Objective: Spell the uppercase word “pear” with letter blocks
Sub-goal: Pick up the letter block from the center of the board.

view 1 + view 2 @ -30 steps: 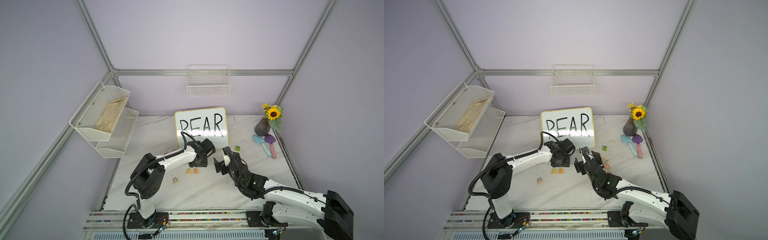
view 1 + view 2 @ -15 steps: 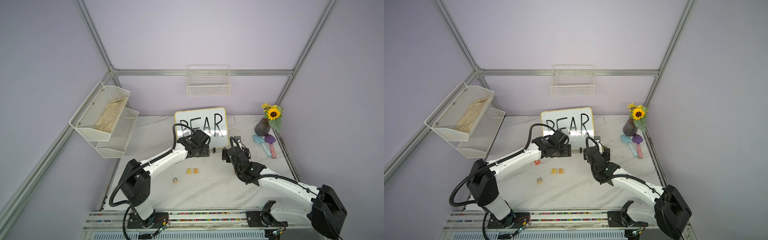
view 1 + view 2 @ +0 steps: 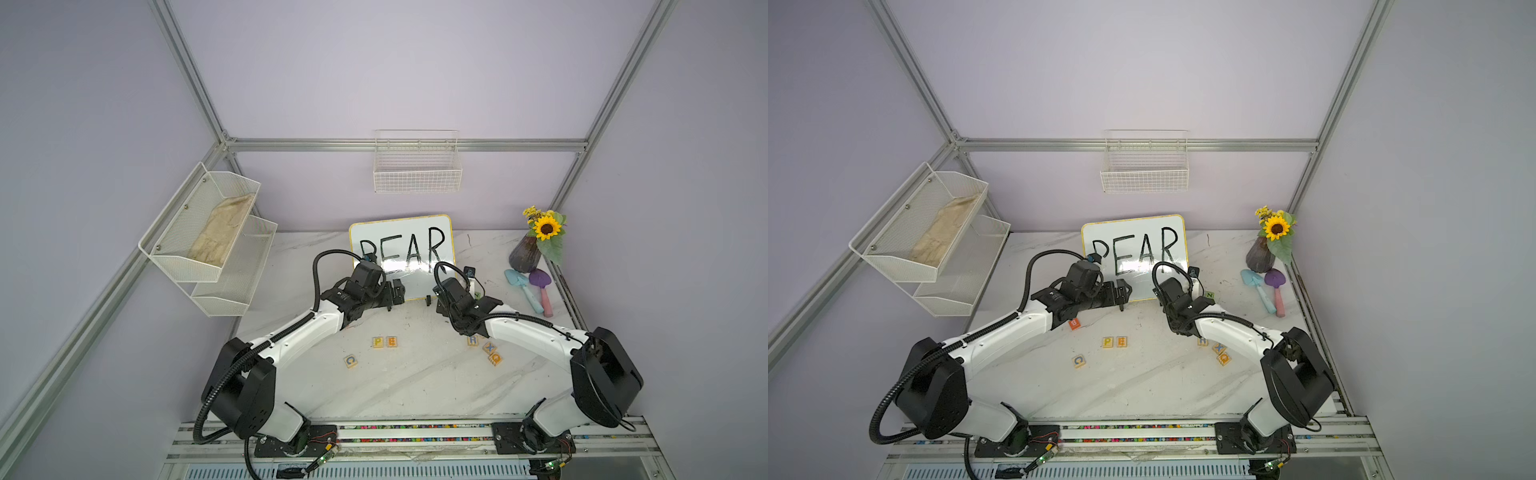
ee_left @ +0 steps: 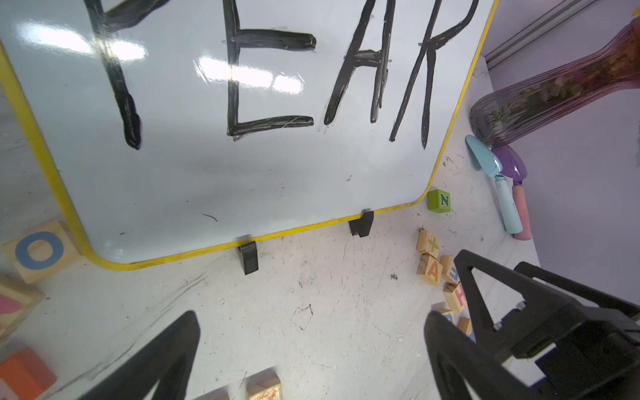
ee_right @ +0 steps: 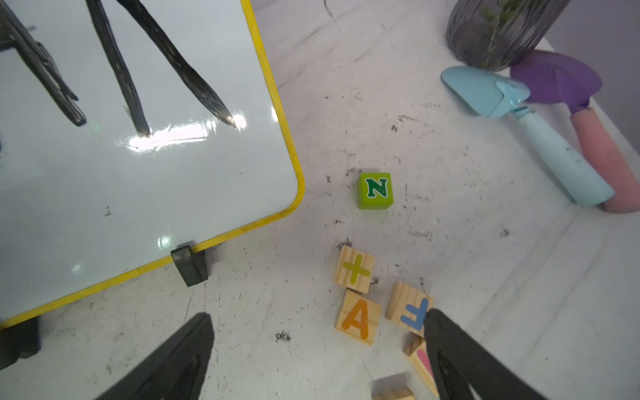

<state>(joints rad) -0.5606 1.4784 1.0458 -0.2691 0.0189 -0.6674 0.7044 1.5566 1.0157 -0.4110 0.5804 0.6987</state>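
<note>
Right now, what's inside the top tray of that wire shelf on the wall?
A beige cloth lies in the upper tray. Whatever is beneath the cloth is covered and cannot be seen.

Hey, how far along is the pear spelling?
Done: P block and E block sit side by side. In hand: nothing; left tool and right tool are open, empty. Left: A block, by the plus block, and R block, beside the X block, not yet placed.
</note>
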